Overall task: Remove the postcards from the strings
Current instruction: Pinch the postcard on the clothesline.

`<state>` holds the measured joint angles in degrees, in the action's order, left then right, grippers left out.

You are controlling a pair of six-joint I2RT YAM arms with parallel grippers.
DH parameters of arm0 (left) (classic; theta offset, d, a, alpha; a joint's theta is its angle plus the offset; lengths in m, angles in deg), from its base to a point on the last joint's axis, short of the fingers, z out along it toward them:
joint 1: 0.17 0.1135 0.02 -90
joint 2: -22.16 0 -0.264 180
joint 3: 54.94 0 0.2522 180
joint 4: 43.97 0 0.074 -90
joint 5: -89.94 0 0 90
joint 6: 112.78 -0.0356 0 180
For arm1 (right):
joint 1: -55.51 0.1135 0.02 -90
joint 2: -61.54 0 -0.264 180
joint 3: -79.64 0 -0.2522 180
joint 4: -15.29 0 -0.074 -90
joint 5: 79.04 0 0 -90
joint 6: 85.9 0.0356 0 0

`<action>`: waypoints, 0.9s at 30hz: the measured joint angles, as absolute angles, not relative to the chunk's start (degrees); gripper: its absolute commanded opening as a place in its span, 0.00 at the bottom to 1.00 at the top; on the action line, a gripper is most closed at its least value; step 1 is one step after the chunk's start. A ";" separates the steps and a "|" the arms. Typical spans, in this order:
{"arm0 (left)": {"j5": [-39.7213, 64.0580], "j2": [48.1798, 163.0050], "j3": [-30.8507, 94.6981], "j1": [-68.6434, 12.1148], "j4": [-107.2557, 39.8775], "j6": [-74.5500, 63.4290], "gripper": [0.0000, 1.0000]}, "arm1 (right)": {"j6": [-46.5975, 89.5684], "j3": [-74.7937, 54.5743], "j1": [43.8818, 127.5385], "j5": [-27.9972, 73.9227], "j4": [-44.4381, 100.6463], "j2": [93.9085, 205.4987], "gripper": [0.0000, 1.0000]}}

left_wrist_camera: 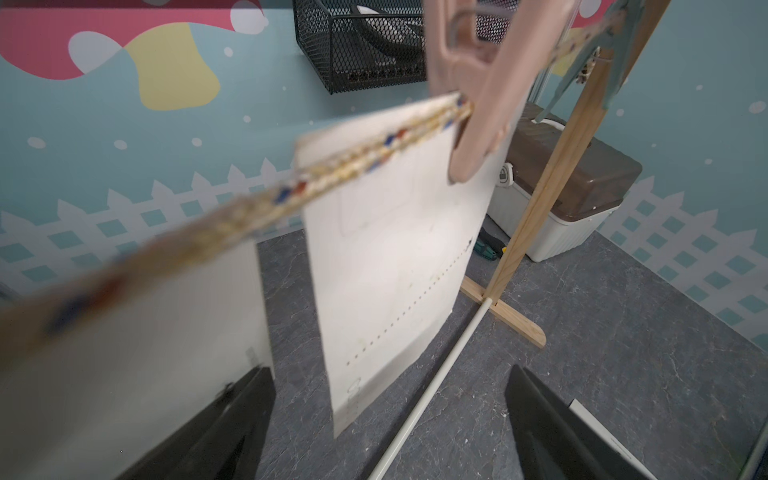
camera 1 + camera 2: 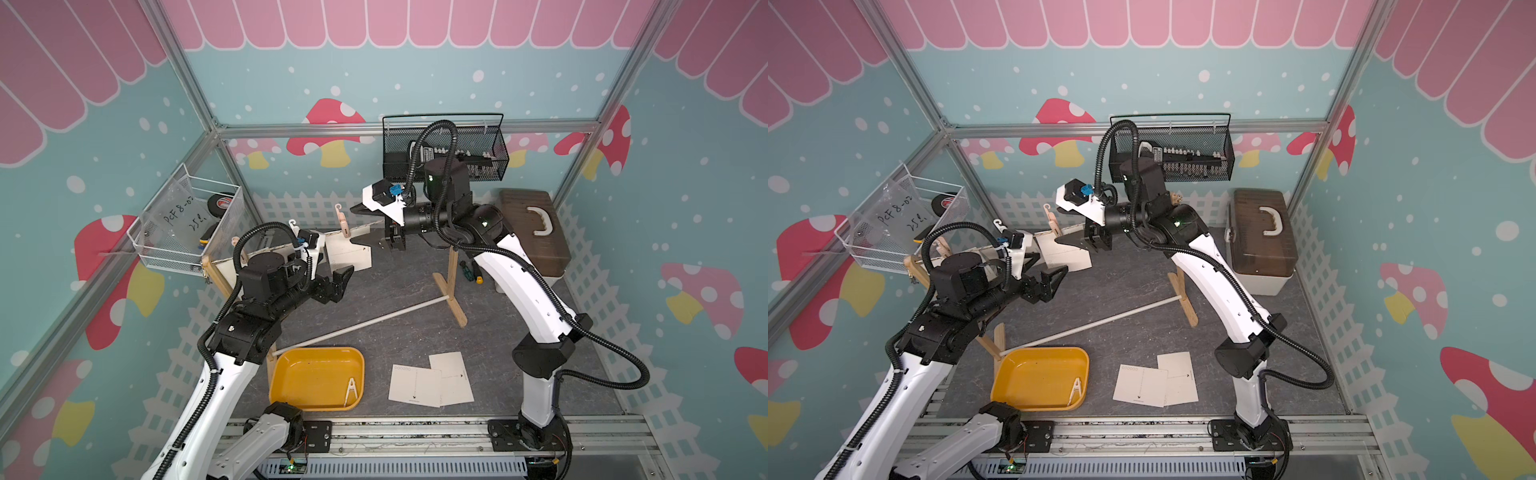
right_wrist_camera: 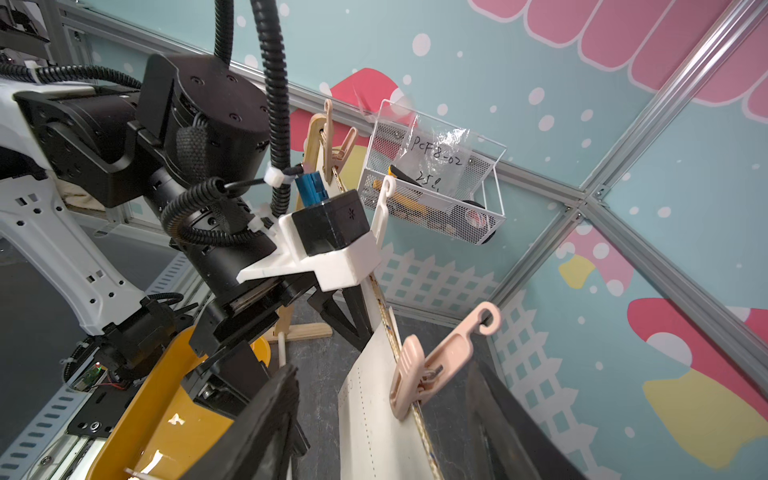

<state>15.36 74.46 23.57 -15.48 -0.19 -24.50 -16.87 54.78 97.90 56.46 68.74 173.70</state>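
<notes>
A yellow tray (image 2: 303, 382) sits at the lower centre of both top views, with a pale clothespin (image 2: 351, 390) lying in its right corner. A white rod (image 2: 365, 323) runs slantwise across the grey floor just above the tray. At upper centre a black mesh basket (image 2: 486, 143) hangs on the back wall. A white wire basket (image 2: 178, 257) hangs at the left and holds a tape roll (image 2: 222, 201) and a clear bag with handwriting. A box with a brown lid (image 2: 540, 249) stands at the right, with a green screwdriver (image 2: 469, 272) on the floor beside it. Near the centre a pink clothespin (image 2: 344, 224) stands upright, with a white one (image 2: 293, 224) to its left.
</notes>
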 measured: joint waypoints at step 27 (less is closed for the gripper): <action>20.39 73.65 20.51 -14.43 -3.97 -24.71 0.47 | -10.84 62.93 97.07 62.67 68.06 182.40 0.65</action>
